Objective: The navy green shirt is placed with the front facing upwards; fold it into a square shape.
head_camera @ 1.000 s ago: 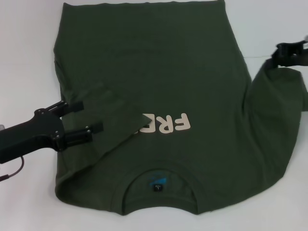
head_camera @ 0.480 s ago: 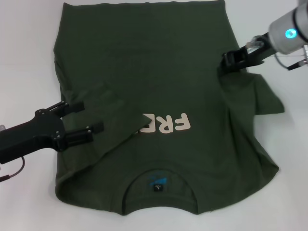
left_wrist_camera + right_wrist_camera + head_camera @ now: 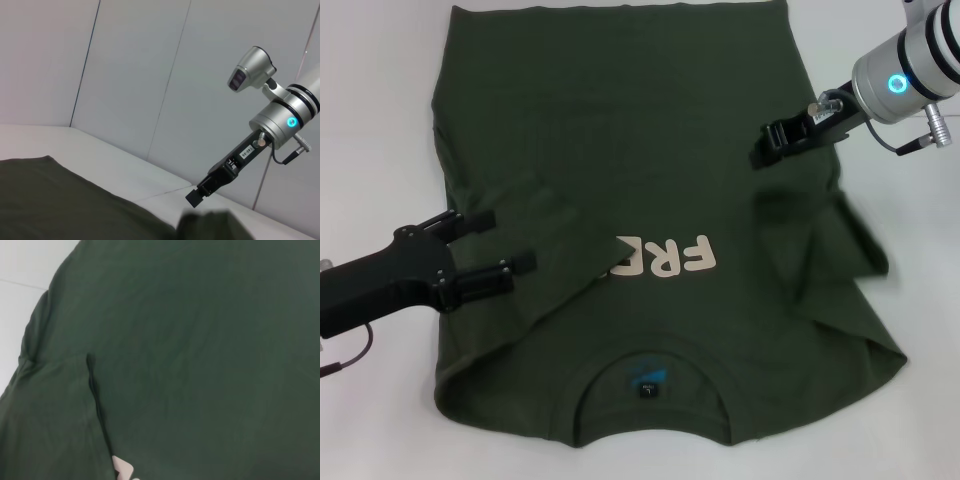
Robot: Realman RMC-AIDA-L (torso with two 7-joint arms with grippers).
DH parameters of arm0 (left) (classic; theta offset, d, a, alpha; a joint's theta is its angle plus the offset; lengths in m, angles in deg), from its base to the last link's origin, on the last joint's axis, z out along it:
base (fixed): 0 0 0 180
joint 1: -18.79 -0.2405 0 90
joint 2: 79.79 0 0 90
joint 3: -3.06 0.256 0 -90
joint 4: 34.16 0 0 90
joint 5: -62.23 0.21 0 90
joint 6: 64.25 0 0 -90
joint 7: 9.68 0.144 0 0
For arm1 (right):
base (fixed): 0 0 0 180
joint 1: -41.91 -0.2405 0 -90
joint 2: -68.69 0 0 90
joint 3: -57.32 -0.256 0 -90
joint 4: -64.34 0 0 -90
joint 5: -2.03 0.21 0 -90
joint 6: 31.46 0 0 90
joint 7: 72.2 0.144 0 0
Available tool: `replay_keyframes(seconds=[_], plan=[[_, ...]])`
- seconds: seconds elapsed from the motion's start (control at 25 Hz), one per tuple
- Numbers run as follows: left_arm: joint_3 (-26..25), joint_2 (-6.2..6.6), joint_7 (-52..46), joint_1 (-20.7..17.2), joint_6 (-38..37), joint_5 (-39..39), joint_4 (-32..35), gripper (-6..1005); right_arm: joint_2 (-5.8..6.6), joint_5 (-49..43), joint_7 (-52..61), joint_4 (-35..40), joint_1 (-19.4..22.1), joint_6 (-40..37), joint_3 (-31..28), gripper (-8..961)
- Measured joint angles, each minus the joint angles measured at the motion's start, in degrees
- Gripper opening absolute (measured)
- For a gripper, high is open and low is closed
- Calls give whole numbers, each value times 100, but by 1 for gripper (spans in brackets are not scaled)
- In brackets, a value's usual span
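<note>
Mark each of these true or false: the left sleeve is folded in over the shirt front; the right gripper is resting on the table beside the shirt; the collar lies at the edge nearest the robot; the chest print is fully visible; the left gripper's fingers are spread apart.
1. The left sleeve of the navy green shirt is folded in over its front. True.
2. The right gripper rests on the table beside the shirt. False: it is over the shirt's right side, above a bunched right sleeve.
3. The collar lies at the edge nearest the robot. True.
4. The chest print is fully visible. False: the folded left sleeve covers part of it.
5. The left gripper has its fingers spread apart. True: it holds nothing.
</note>
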Motion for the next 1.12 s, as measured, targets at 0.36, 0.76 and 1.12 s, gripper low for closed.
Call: replay_keyframes(seconds=[0.36,0.76,1.12], plan=[[0,3,-66,15,1,0,0,936,69,688,-454,32,212,24,-179,275],[26,-3,-187,32,-40,0,0,937,481,-353,452,60,316,-615,-206,673],[50,-19,-187,30,-51,28,0,936,359,-1019,876,-24,331,-673,-178,853]])
